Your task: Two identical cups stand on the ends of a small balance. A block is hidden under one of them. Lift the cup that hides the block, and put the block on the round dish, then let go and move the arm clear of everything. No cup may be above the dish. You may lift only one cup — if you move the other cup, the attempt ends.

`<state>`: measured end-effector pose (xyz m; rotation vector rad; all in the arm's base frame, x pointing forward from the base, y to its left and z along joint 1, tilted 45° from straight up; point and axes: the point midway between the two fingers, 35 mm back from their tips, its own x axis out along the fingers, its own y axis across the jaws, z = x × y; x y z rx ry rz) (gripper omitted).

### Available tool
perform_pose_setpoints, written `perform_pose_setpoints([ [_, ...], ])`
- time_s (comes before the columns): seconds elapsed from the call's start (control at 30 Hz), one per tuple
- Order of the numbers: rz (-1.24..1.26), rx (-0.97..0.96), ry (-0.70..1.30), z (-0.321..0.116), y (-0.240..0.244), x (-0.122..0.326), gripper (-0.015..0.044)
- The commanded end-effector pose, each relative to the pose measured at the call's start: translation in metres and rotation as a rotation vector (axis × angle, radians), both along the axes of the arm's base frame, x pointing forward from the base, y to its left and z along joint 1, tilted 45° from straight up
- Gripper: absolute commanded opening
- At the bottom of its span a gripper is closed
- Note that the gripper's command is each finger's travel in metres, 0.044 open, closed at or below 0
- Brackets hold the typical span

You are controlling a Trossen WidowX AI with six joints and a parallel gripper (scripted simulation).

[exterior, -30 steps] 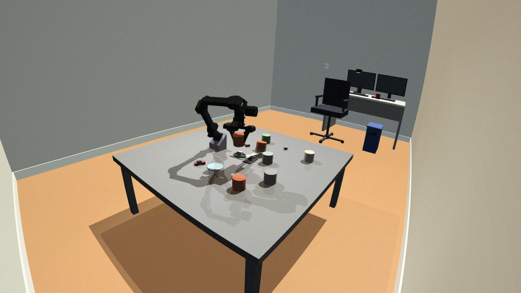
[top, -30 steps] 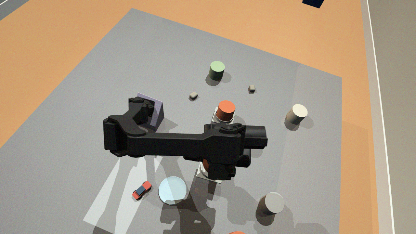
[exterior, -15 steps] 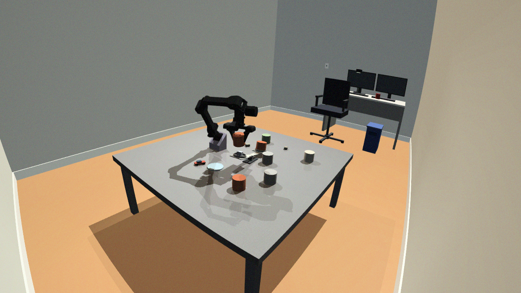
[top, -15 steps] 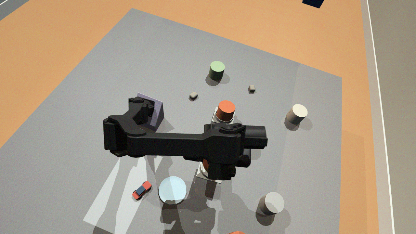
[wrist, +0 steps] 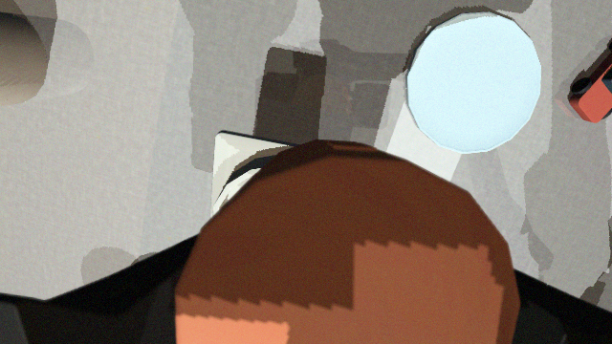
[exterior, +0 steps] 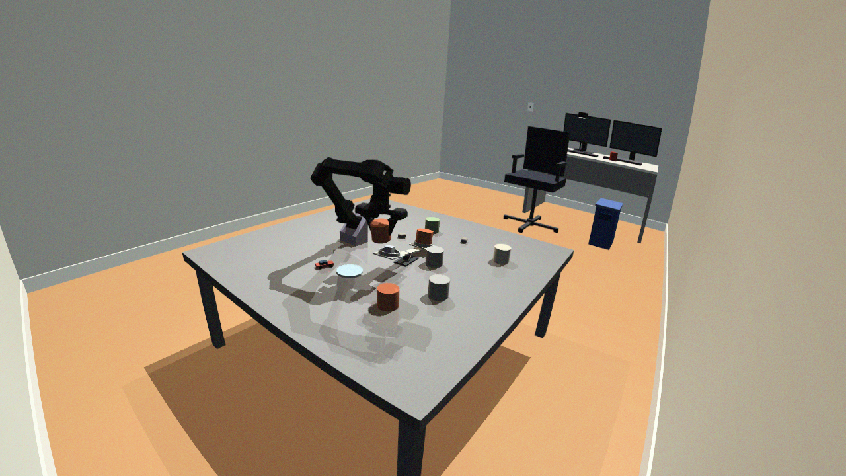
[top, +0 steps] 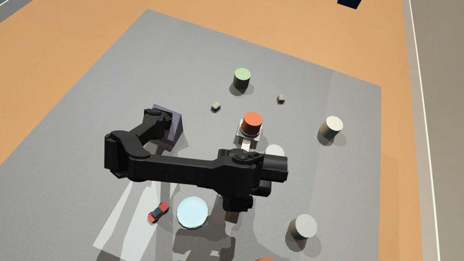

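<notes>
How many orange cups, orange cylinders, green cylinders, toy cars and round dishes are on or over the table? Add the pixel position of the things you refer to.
Orange cups: 2 (one lifted (exterior: 380,232) (wrist: 344,205), one lower (top: 252,124) (exterior: 423,237))
Orange cylinder (top: 265,259) (exterior: 388,297): 1
Green cylinder (top: 241,79) (exterior: 432,225): 1
Toy car (top: 158,211) (exterior: 324,264) (wrist: 595,102): 1
Round dish (top: 192,212) (exterior: 349,270) (wrist: 473,83): 1
Total: 6
</notes>
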<state>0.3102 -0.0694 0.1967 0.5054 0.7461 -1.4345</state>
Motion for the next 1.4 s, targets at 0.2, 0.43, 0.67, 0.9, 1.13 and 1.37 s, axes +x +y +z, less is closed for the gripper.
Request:
perform_pose_setpoints([
  [0.2,-0.033,0.037,-0.013,0.015,-0.05,-0.046,0.0],
  [0.43,-0.052,0.044,-0.029,0.022,-0.077,-0.082,0.0],
  [0.67,-0.069,0.036,-0.045,0.025,-0.097,-0.12,0.0],
  [0.9,-0.086,0.015,-0.058,0.026,-0.111,-0.157,0.0],
  [1.13,-0.103,-0.02,-0.063,0.024,-0.118,-0.194,0.0],
  [1.37,-0.107,-0.029,-0.063,0.022,-0.12,-0.201,0.0],
])
